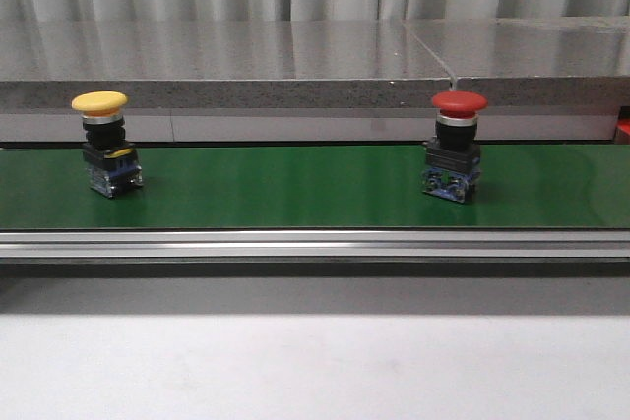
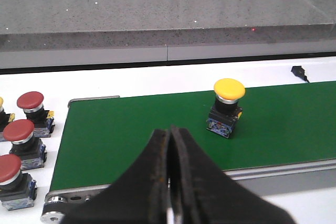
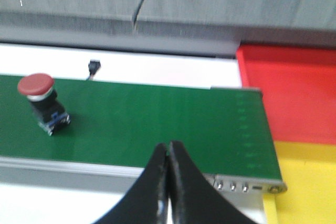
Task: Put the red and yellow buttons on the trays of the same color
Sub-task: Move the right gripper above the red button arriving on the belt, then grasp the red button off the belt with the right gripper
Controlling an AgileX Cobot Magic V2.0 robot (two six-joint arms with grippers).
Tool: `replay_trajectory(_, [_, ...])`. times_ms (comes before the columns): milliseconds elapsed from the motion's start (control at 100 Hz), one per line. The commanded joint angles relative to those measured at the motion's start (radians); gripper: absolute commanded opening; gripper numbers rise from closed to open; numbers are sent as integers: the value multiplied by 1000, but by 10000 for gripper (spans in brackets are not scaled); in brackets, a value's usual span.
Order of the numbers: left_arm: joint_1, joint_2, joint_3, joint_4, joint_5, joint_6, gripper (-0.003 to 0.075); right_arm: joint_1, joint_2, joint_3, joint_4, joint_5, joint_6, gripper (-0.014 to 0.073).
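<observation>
A yellow button stands upright on the green conveyor belt at its left. The left wrist view also shows the yellow button. A red button stands upright on the belt to the right, and the right wrist view shows this red button too. My left gripper is shut and empty, hovering over the belt's near edge short of the yellow button. My right gripper is also shut and empty, over the belt's near edge well away from the red button. A red tray and a yellow tray lie past the belt's end.
Three more red buttons sit on the white table beside the belt's left end. A grey stone ledge runs behind the belt. An aluminium rail borders the belt's near side. A small black plug lies behind the belt.
</observation>
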Motion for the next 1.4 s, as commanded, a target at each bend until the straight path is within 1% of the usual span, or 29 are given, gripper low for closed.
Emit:
replay_trajectory(0, [-8, 5, -26, -16, -71, -7, -19, -5, 114, -113, 8, 22, -6, -67])
replay_trajectory(80, [-8, 5, -26, -16, -71, -7, -19, -5, 207, -177, 9, 64, -6, -67])
replay_trajectory(190, [-8, 5, -26, -16, -71, -7, -19, -5, 295, -233, 10, 60, -6, -67])
replay_trajectory(380, [-8, 5, -26, -16, -71, -7, -19, -5, 388, -242, 25, 17, -6, -61])
replay_trajectory(430, [-8, 5, -26, -16, -71, -7, -19, -5, 403, -242, 41, 20, -6, -36])
replay_trajectory(480, [-8, 5, -26, -16, -71, -7, -19, -5, 414, -242, 64, 22, -6, 23])
replay_trajectory(550, [-8, 5, -26, -16, -71, -7, -19, -5, 422, -241, 108, 19, -6, 164])
replay_trajectory(590, [-8, 5, -26, -16, -71, -7, -19, -5, 422, -241, 133, 17, -6, 273])
replay_trajectory(600, [-8, 5, -26, -16, -71, -7, -19, -5, 422, -241, 140, 17, -6, 312])
replay_trajectory(620, [-8, 5, -26, -16, -71, -7, -19, -5, 423, -241, 146, 13, -6, 353])
replay_trajectory(630, [-8, 5, -26, -16, -71, -7, -19, -5, 423, -241, 149, 12, -6, 393])
replay_trajectory(640, [-8, 5, -26, -16, -71, -7, -19, -5, 423, -241, 151, 12, -6, 413])
replay_trajectory(670, [-8, 5, -26, -16, -71, -7, -19, -5, 423, -241, 153, 7, -6, 510])
replay_trajectory(690, [-8, 5, -26, -16, -71, -7, -19, -5, 423, -241, 153, 5, -6, 545])
replay_trajectory(720, [-8, 5, -26, -16, -71, -7, -19, -5, 423, -241, 153, 3, -6, 622])
replay_trajectory(750, [-8, 5, -26, -16, -71, -7, -19, -5, 423, -241, 153, 2, -6, 669])
replay_trajectory(850, [-8, 5, -26, -16, -71, -7, -19, -4, 434, -241, 153, 6, -10, 631])
replay_trajectory(990, [-8, 5, -26, -16, -69, -7, -19, 8, 489, -244, 155, 1, -65, 625])
replay_trajectory(1130, [-8, 5, -26, -16, -69, -7, -19, 32, 601, -279, 155, -2, -127, 625])
replay_trajectory(1290, [-8, 5, -26, -16, -69, -7, -19, 68, 740, -351, 155, -9, -141, 625])
replay_trajectory(1390, [-8, 5, -26, -16, -69, -7, -19, 72, 827, -400, 155, -13, -141, 625])
